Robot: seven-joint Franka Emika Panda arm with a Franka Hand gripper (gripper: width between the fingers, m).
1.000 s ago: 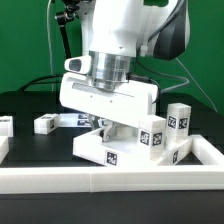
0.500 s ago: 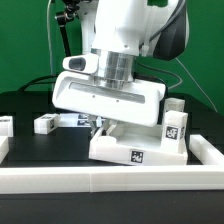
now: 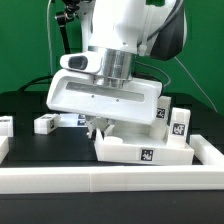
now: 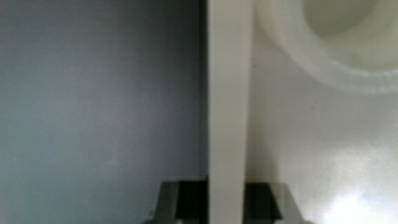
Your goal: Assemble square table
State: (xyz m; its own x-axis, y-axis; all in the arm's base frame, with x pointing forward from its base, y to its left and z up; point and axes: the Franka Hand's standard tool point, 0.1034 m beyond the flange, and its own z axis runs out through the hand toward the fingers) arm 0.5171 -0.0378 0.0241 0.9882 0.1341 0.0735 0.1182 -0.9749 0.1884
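Observation:
The white square tabletop (image 3: 140,148) lies low at the exterior view's right, a black-and-white tag on its front edge. My gripper (image 3: 103,126) reaches down at its left end, mostly hidden under the wide white hand. In the wrist view the tabletop's thin edge (image 4: 228,90) runs straight between my two dark fingers (image 4: 185,200), which are shut on it; its rimmed face (image 4: 329,110) fills one side. Two white legs with tags (image 3: 178,125) stand on the tabletop at the right. Another leg (image 3: 44,123) lies at the left, and one (image 3: 4,125) sits at the far left edge.
A long white rail (image 3: 100,178) edges the black workspace along the front, with a raised end at the right (image 3: 208,150). The arm's large white body blocks the middle of the exterior view. Cables hang behind the arm.
The hand has turned. The tabletop swung with it, from tilted to lying square to the front rail and farther right.

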